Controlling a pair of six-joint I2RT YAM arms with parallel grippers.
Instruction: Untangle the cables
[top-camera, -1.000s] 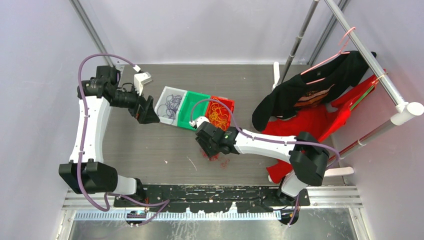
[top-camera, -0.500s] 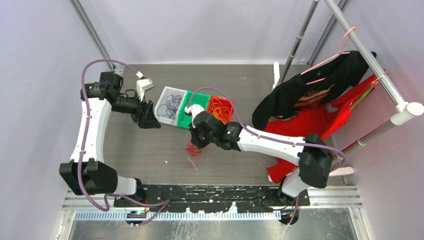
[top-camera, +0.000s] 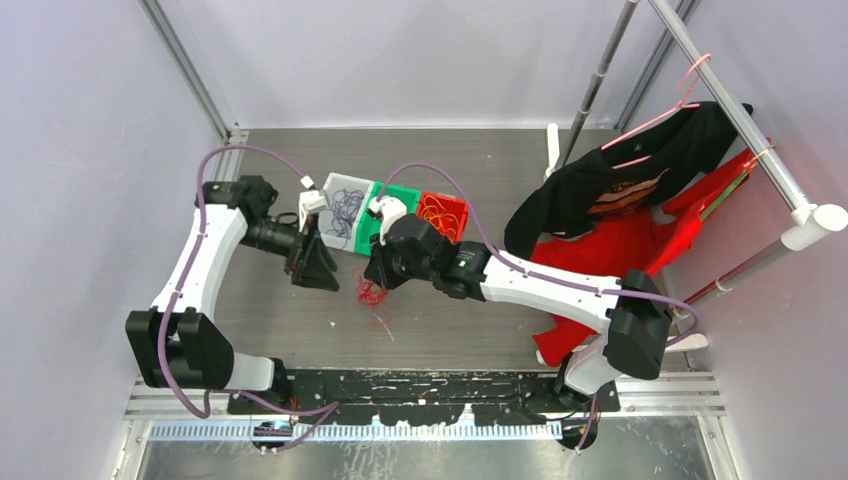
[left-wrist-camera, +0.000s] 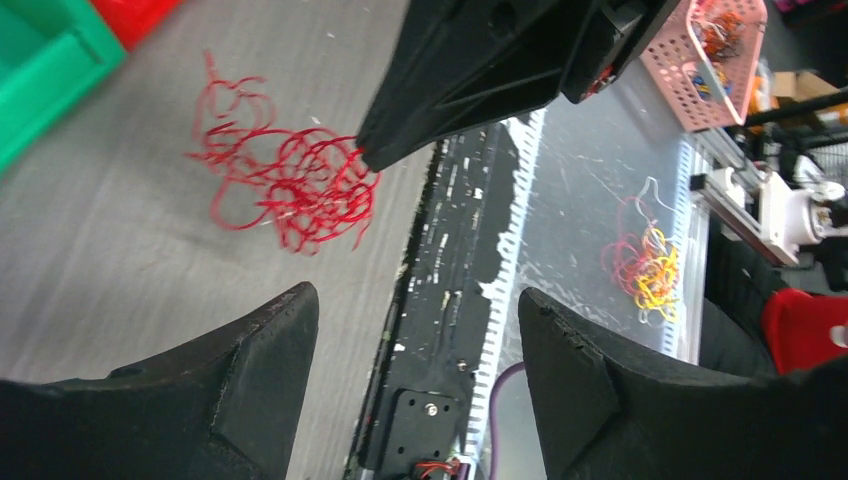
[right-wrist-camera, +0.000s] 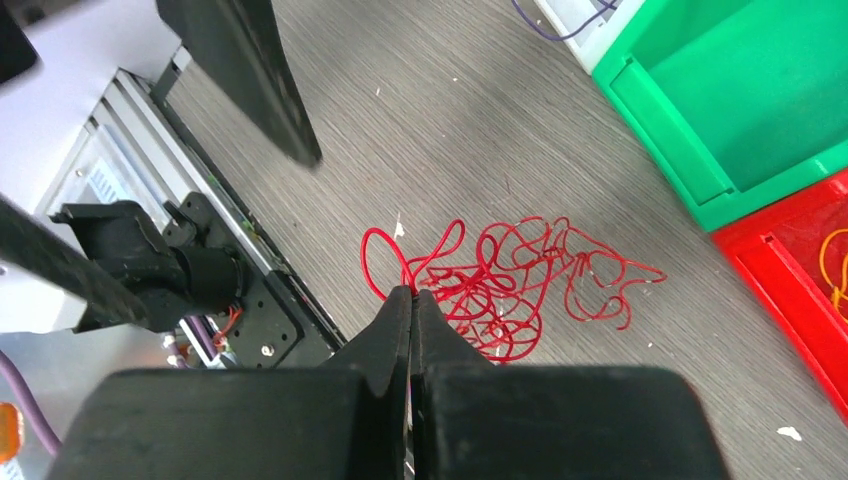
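A loose tangle of red cables (right-wrist-camera: 500, 290) hangs from my right gripper (right-wrist-camera: 412, 295), clear above the grey table; the jaws are shut on strands at its near edge. From above, the red tangle (top-camera: 372, 293) sits just under the right gripper (top-camera: 376, 276). My left gripper (left-wrist-camera: 415, 310) stands open and empty, a short way left of the red cables (left-wrist-camera: 290, 180). It appears in the top view as the left gripper (top-camera: 322, 268). Purple cables (top-camera: 345, 207) lie in a white bin, orange-yellow cables (top-camera: 440, 213) in a red bin.
A green bin (top-camera: 402, 203) stands between the white bin (top-camera: 336, 183) and the red bin (top-camera: 458, 205). Black and red garments (top-camera: 610, 195) hang on a rack at right. Another red-yellow tangle (left-wrist-camera: 645, 265) lies on the metal ledge, beside a pink basket (left-wrist-camera: 715, 50).
My right gripper has shut on the red cables and carried them left across the table. The left arm has swung right toward them, its jaws narrowing somewhat.
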